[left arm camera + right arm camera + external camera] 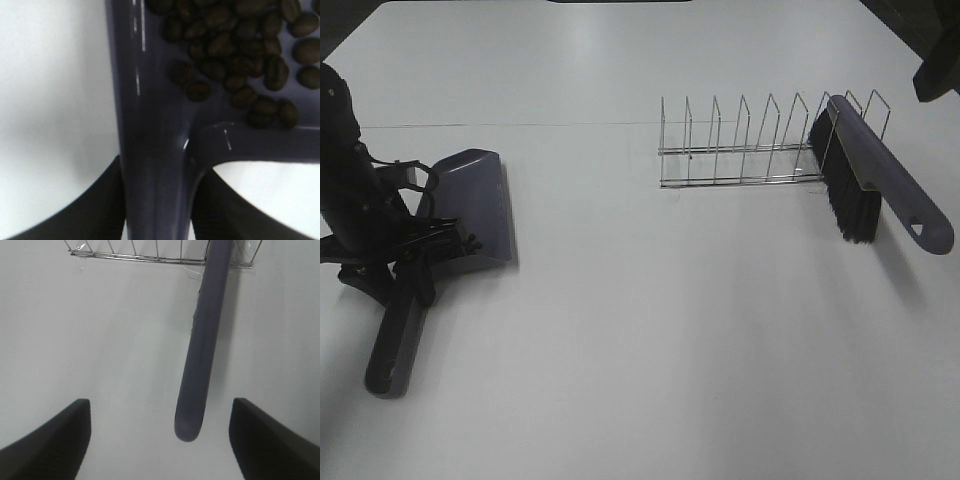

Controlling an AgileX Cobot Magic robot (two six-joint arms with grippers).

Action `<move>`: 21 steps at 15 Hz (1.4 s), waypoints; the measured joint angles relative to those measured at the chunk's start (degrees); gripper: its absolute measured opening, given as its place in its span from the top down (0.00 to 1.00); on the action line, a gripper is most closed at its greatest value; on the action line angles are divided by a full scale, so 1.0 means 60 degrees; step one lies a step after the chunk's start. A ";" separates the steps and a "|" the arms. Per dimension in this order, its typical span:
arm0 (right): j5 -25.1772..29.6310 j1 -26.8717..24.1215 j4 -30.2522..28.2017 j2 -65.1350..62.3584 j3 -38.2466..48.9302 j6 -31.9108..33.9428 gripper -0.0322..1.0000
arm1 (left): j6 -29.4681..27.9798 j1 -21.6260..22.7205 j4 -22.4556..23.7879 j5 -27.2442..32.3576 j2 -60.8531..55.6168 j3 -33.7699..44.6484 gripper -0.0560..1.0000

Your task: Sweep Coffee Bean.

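Observation:
The purple-grey dustpan (475, 205) rests at the table's left, its handle (395, 345) pointing toward the front edge. My left gripper (415, 262) is shut on that handle near the pan. In the left wrist view the handle (157, 165) runs between the two dark fingers (85, 212), and the coffee bean (240, 50) cluster lies inside the pan. A few beans show in the exterior high view. The brush (875, 185) leans in the wire rack (740, 150) at the right. My right gripper (160, 440) is open, with the brush handle (202, 355) ahead of it and untouched.
The wire rack (150, 257) stands behind the brush handle on the white table (650, 330). Part of the right arm (938, 70) shows at the top right corner. Dark areas beyond the table's far corners mark its edge.

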 joint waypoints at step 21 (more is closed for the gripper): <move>0.0697 0.0000 0.0277 -0.7830 0.3877 -0.0019 0.32 | 0.1261 0.0029 0.0430 -0.0363 -0.0716 -0.0019 0.22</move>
